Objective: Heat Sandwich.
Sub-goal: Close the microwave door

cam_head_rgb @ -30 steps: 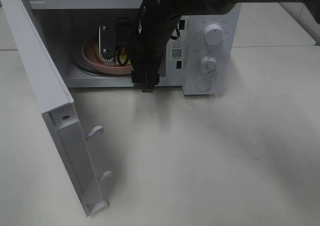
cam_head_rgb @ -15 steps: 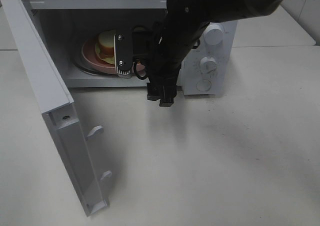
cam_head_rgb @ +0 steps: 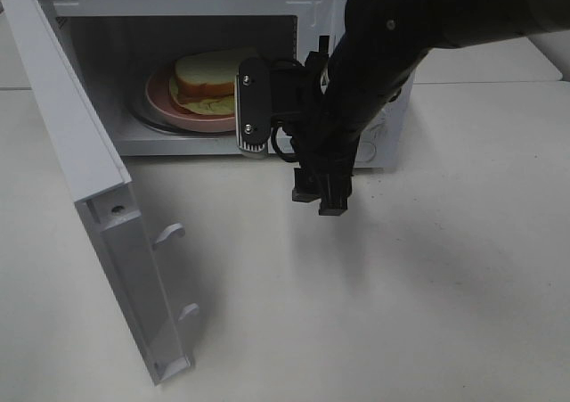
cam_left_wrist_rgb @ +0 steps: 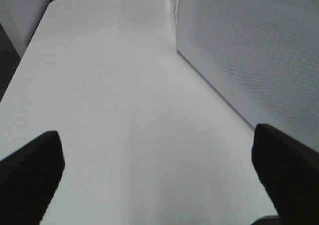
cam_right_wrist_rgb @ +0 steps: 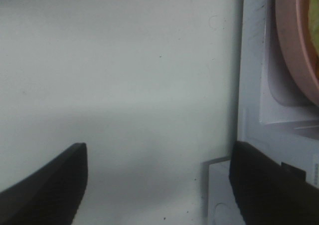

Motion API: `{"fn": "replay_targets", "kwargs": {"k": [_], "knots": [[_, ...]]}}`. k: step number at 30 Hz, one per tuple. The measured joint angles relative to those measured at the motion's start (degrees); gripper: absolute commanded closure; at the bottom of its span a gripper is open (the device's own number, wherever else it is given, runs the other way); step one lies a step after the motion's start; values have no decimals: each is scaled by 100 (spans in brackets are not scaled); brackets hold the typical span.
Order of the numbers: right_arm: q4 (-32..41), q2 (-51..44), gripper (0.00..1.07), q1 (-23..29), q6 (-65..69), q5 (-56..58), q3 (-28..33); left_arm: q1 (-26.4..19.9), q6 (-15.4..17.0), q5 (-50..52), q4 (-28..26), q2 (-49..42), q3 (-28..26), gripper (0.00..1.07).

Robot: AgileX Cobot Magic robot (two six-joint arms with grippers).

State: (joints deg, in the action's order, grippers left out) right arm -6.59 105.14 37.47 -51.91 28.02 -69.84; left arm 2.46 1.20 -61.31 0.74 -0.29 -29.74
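The sandwich (cam_head_rgb: pixel 209 79) lies inside the microwave (cam_head_rgb: pixel 178 1), upper left; right pincer (cam_right_wrist_rgb: pixel 158 180) and left pincer (cam_left_wrist_rgb: pixel 157 170) gape empty. Next, probably: close the door (cam_head_rgb: pixel 93 179).

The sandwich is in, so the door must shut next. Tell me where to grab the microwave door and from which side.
Probably best to take the microwave door by its free end, the one nearest the camera. Come from its outer face with the open left gripper. The latch hooks stick out of the inner face, so stay clear of them.
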Motion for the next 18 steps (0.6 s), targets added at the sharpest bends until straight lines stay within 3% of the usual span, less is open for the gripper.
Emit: {"fn": "replay_targets", "kwargs": {"k": [9,18], "knots": [[0,-642,31,0,178,-6,854,0,0,0,0,0,0,9],[6,-1329,31,0,1220,0,1547,0,0,0,0,0,0,9]]}}
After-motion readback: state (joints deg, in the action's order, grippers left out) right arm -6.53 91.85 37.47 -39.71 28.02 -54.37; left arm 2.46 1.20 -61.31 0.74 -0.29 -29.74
